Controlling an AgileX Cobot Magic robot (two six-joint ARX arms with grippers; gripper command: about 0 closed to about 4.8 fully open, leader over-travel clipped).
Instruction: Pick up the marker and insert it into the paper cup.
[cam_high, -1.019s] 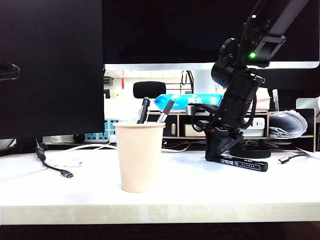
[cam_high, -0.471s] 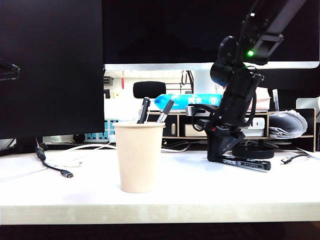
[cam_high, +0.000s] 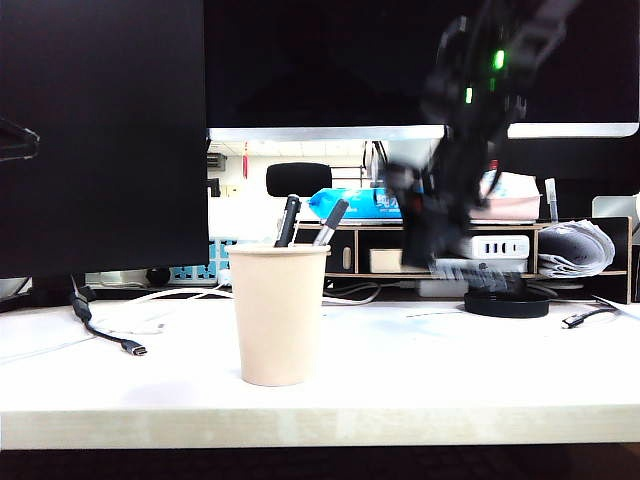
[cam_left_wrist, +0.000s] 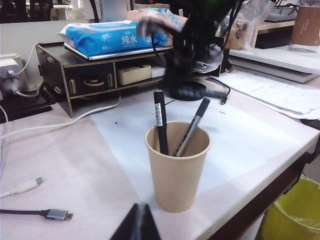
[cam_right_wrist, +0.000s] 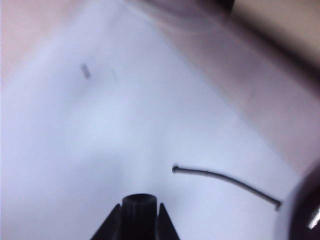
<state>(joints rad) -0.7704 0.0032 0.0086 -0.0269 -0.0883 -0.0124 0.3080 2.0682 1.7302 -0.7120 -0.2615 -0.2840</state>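
Holding the marker (cam_right_wrist: 139, 210) tight between its two fingers, the right gripper (cam_high: 445, 255) hangs in the air above the white table (cam_high: 400, 370), on the right side and farther back than the paper cup (cam_high: 279, 313). It looks blurry from the outside camera, and the marker there is only a blurry dark bar sticking out to the right. The cup stands upright near the front edge of the table. Two thin dark pens (cam_high: 289, 220) with grey tips lean inside it. The left gripper (cam_left_wrist: 137, 227) is nearer than the cup, with its fingers close together and nothing between them. A black cable (cam_high: 100, 330) lies on the left.
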